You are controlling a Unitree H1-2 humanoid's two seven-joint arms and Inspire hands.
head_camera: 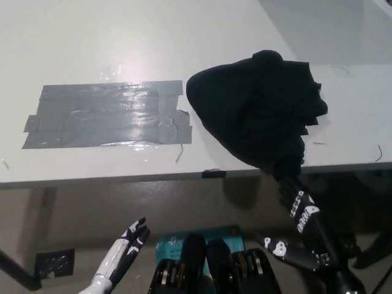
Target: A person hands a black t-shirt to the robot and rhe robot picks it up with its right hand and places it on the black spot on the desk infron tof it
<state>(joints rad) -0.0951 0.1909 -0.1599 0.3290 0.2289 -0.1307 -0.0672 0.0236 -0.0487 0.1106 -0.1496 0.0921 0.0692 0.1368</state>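
Note:
A crumpled black t-shirt (257,110) lies on the white desk (184,37), right of a dark grey tape patch (107,115). Its lower edge hangs slightly over the desk's front edge. My black right hand (299,211) is below the desk edge at the lower right, open, with its fingers pointing up toward the shirt's hanging edge and holding nothing. My white left hand (125,245) rests open at the lower left, under the desk's front edge. No person is in view.
The desk's front edge (122,177) runs across the middle of the picture, with floor below it. A teal object (177,242) lies on the floor near the bottom centre. A thin wire (380,153) lies at the desk's right edge.

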